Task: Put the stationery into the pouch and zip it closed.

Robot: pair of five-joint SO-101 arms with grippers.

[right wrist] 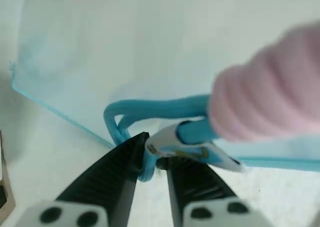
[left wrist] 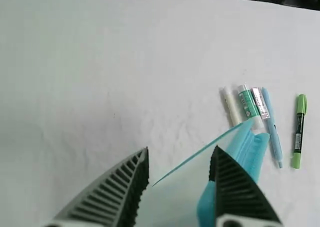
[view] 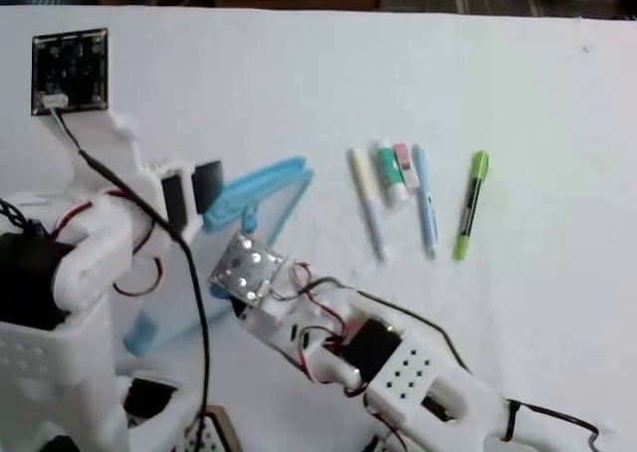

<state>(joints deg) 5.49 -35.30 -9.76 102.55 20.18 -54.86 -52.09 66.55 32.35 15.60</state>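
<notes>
A translucent blue pouch [view: 261, 188] lies left of centre, partly under both arms. Several stationery items lie in a row to its right: a white pen [view: 365, 201], a green-and-white stick [view: 390, 176], a small pink piece [view: 405, 165], a blue pen [view: 424, 198] and a green highlighter [view: 470, 205]. My left gripper [left wrist: 180, 152] is open over the pouch's [left wrist: 247, 147] edge, one finger on either side of it. My right gripper [right wrist: 154, 154] is shut on the blue zipper-pull loop [right wrist: 150, 109] at the pouch's [right wrist: 125, 47] near edge. A blurred pink ridged thing [right wrist: 270, 92] sits close to the camera.
A black square board [view: 70, 71] with a cable stands at the back left. The right arm [view: 388, 367] crosses the table's front. White tabletop [view: 537, 94] stretches open behind and to the right of the stationery.
</notes>
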